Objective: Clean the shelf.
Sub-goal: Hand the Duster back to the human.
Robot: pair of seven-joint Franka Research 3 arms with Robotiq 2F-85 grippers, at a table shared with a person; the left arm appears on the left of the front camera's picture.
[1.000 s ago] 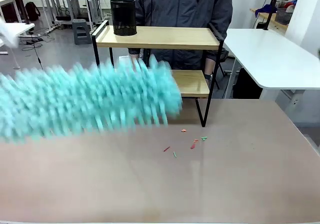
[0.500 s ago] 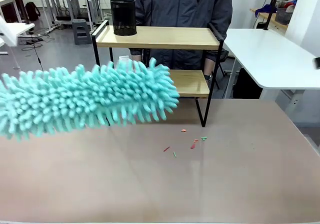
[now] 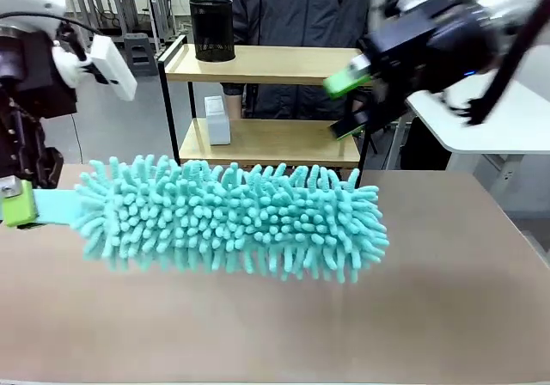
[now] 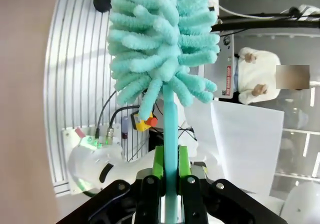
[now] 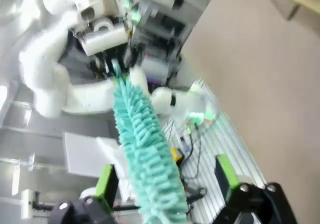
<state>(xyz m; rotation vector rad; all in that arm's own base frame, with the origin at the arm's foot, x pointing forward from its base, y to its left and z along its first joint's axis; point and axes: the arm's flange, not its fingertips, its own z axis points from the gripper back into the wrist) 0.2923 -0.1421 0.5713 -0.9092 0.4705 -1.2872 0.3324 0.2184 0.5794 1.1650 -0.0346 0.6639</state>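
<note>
The shelf [image 3: 275, 64] stands at the table's far edge, two wooden boards in a black frame. A fluffy teal duster [image 3: 232, 217] stretches across the table in front of it. My left gripper [image 3: 19, 203] is at the left edge, shut on the duster's teal handle. In the left wrist view the green pads [image 4: 158, 161] clamp that handle [image 4: 170, 134] below the duster head [image 4: 162, 39]. My right gripper [image 3: 344, 103] hangs open and blurred beside the shelf's right post. Its fingers [image 5: 106, 184] stand wide apart, with the duster [image 5: 145, 149] close in view between them.
A black mesh cup [image 3: 211, 28] stands on the top board's left end. A small white box [image 3: 216, 119] sits on the lower board. A person in a dark jacket [image 3: 305, 7] stands behind the shelf. A white side table [image 3: 481, 101] is at the right.
The duster has swung right and down over the table, covering the spot where small scraps lay. My right arm has come in at the upper right, and my left arm now shows.
</note>
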